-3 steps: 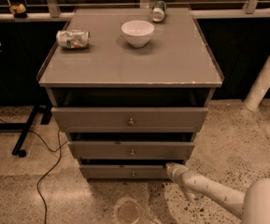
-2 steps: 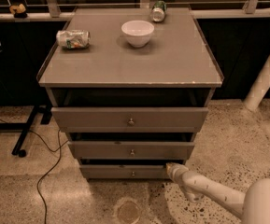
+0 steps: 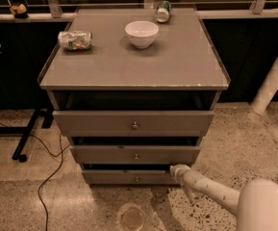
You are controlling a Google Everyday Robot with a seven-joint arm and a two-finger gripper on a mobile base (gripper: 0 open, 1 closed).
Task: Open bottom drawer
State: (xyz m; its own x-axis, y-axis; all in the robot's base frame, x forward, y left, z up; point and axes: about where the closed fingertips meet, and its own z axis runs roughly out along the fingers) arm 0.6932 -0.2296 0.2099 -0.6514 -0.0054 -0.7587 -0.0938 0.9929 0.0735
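Note:
The bottom drawer (image 3: 119, 177) is the lowest, narrowest grey front of three, with a small round metal knob (image 3: 137, 179) at its centre. It stands out a little from the cabinet, with a dark gap above it. My gripper (image 3: 177, 170) is at the end of the white arm (image 3: 210, 189) that comes in from the lower right. It sits at the top right corner of the bottom drawer front, right of the knob.
The middle drawer (image 3: 135, 154) and the top drawer (image 3: 133, 122) are above, both pulled out somewhat. On the cabinet top are a white bowl (image 3: 141, 33), a lying can (image 3: 74, 40) and a second lying can (image 3: 163, 11). A black cable (image 3: 49, 177) runs over the floor at left. A white pipe (image 3: 273, 81) stands at right.

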